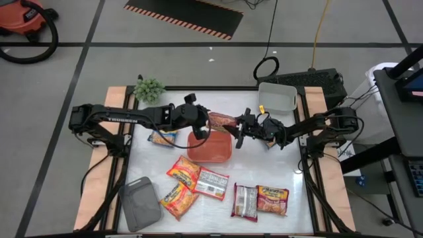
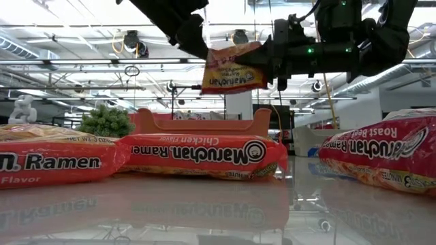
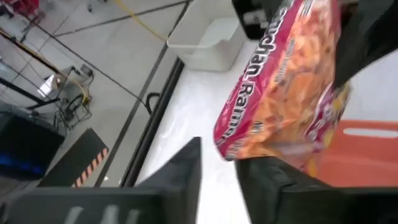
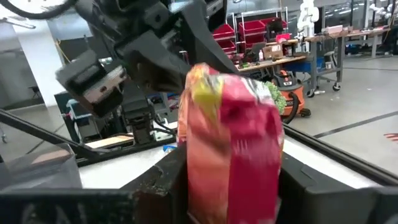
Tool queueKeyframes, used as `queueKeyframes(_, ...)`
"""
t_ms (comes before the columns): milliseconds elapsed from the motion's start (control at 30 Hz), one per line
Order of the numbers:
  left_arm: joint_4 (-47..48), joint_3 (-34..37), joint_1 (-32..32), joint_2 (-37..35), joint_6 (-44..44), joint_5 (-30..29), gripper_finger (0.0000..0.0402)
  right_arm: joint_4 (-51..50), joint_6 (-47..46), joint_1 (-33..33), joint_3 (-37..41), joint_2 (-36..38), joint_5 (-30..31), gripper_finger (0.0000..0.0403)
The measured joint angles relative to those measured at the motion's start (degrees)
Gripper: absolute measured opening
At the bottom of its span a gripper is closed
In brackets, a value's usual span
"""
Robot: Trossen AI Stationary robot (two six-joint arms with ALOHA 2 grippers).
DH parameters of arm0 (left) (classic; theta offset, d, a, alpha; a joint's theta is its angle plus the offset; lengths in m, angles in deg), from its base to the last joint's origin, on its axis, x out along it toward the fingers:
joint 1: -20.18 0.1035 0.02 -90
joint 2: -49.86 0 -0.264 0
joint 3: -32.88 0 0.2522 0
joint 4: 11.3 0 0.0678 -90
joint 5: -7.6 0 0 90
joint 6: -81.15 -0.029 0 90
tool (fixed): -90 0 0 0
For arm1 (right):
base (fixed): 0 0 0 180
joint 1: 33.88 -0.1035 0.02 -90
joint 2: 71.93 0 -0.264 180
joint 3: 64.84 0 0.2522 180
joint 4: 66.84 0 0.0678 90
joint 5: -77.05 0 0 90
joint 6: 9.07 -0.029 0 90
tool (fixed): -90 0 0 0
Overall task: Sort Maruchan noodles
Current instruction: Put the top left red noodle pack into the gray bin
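Note:
A red-pink Maruchan packet point(image 1: 221, 120) hangs in the air over the red tray point(image 1: 210, 149), between both grippers. My left gripper point(image 1: 199, 123) comes from the table's left and has let go of one end. My right gripper point(image 1: 242, 127) comes from the right and is shut on the other end. Other packets lie flat on the table: a blue-yellow one point(image 1: 163, 137), two orange-yellow ones point(image 1: 184, 170) point(image 1: 177, 198), a white-backed one point(image 1: 211, 183), and two near the front edge point(image 1: 244, 201) point(image 1: 272, 199). My left gripper has let go of the packet's left end at its corner point(image 3: 227, 148), reaching down at a slant from the table's left. The packet is lifted clear and tilts away from the fingers. My right gripper pinches the packet's right end point(image 4: 230, 155) between both fingers point(image 4: 169, 180), level from the table's right, across the packet's width. The packet is clear of the table above the red tray point(image 2: 204, 126), its printed face point(image 2: 231, 71) upright.
A clear tray point(image 1: 276, 97) stands at the far right corner and a grey tray point(image 1: 140, 201) at the near left. A small green plant point(image 1: 149, 88) sits at the far left. Bare table shows in the middle right point(image 1: 271, 165).

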Motion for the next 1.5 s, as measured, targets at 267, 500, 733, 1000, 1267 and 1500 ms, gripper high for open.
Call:
queueKeyframes(267,3.12,0.09,-0.24,0.13,3.78,-2.83,0.0192,-7.31,2.16,1.86,-0.13,5.47,0.69,0.0140)
queueKeyframes(500,7.70,0.11,-0.17,0.13,6.76,-3.42,0.0195,-18.79,4.81,3.88,-0.13,13.49,1.82,0.0139)
queueKeyframes(733,10.47,0.11,-0.13,0.13,10.04,-3.47,0.0195,-31.54,7.22,5.66,-0.13,22.69,6.91,0.0139)
queueKeyframes(1000,11.47,0.11,-1.19,0.13,13.30,-3.50,0.0195,-41.31,7.21,8.03,-0.13,32.83,7.85,0.0139)
queueKeyframes(1267,12.19,0.15,-3.44,0.13,13.67,-3.50,0.0195,-50.39,5.76,11.41,-0.13,40.82,7.82,0.0139)
queueKeyframes(1500,12.18,0.15,-4.49,0.11,14.78,-3.49,0.0195,-53.60,3.75,13.48,-0.11,43.47,7.75,0.0139)
